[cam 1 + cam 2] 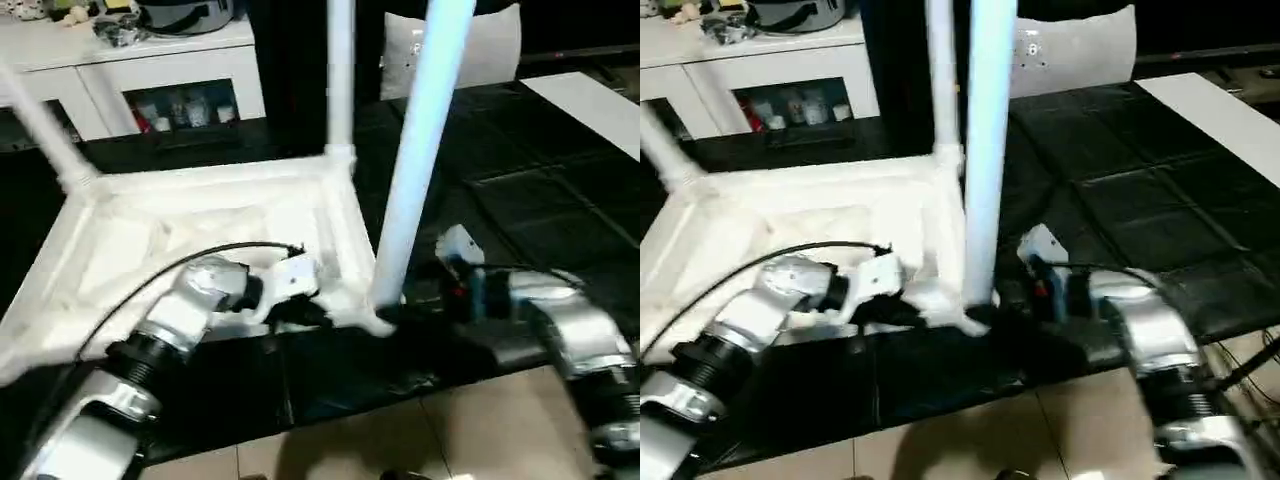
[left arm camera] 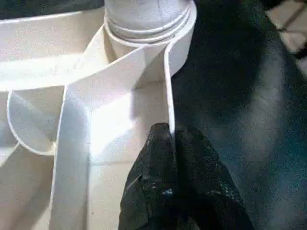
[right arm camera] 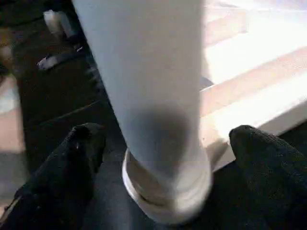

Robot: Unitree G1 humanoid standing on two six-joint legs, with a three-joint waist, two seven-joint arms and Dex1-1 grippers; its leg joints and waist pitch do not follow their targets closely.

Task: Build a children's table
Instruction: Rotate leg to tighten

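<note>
Between my right gripper's (image 3: 163,143) spread fingers stands the nearest leg (image 1: 420,160), seated upright in the near corner socket (image 3: 168,191) of the upturned table top (image 1: 200,240), which lies on the black-covered work table (image 1: 540,220). Neither finger touches it. My left gripper (image 2: 172,143) is pressed together on the thin rim wall just beside that socket, steadying the top. All of it looks like light, stiff, smooth plastic, so I'd grasp a leg low, near its base, since a high grip would probably slip or lever the socket.
</note>
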